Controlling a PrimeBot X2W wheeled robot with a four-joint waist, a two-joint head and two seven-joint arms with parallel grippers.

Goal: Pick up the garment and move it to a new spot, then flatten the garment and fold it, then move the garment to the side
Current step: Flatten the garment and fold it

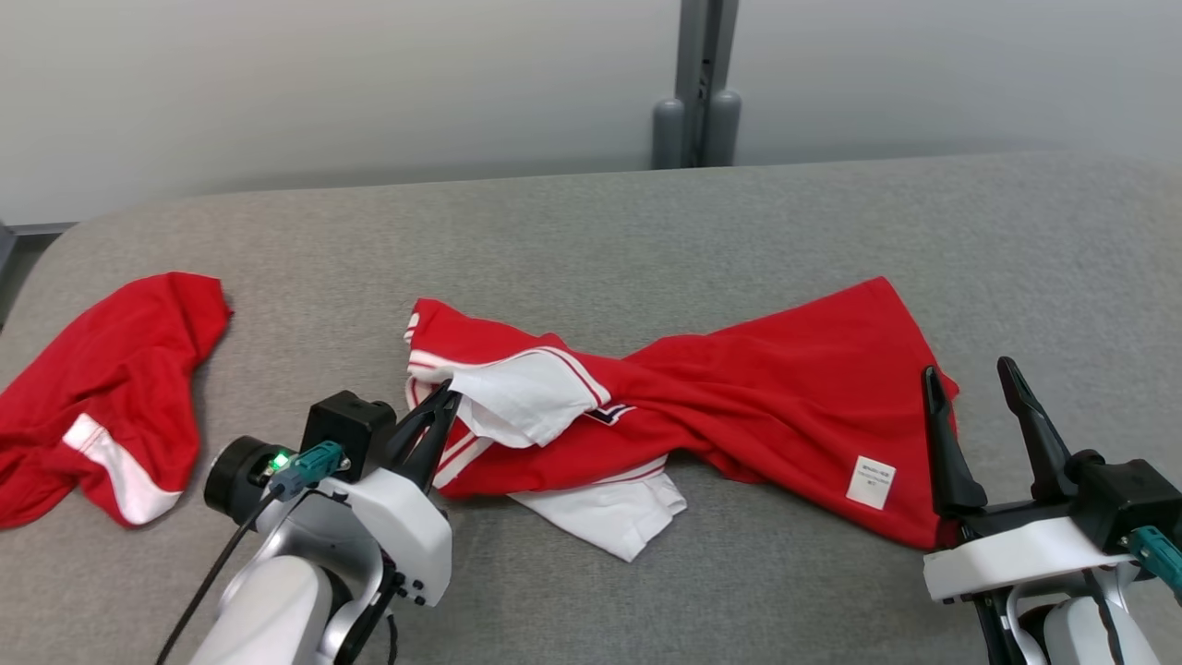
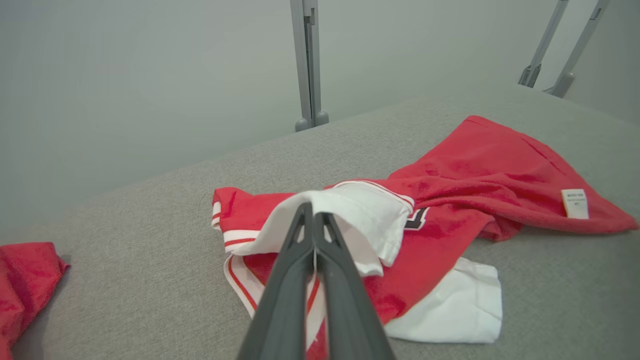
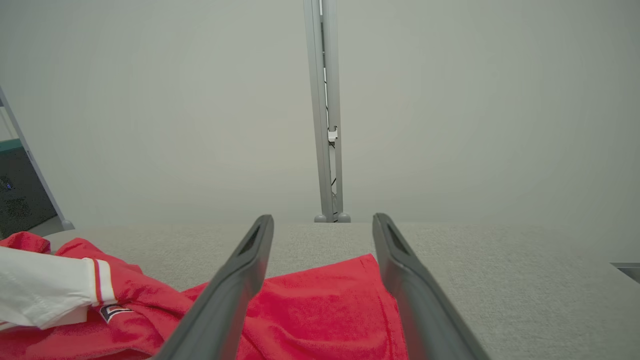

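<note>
Head view is showing the whole red-and-white garment (image 1: 739,397) lying twisted mid-way on the grey surface (image 1: 646,231), long axis running left to right, white sleeves leftward, hem rightward. Left wrist view is giving the closer look: the left gripper (image 2: 313,207) is pressing its fingers together against a white sleeve, though I cannot tell whether cloth is caught. The right gripper (image 1: 965,369) is hovering spread over the hem.

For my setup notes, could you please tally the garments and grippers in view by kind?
Garments: 2 (middle garment, left garment)
Grippers: 2 (left gripper, right gripper)
Total: 4
</note>
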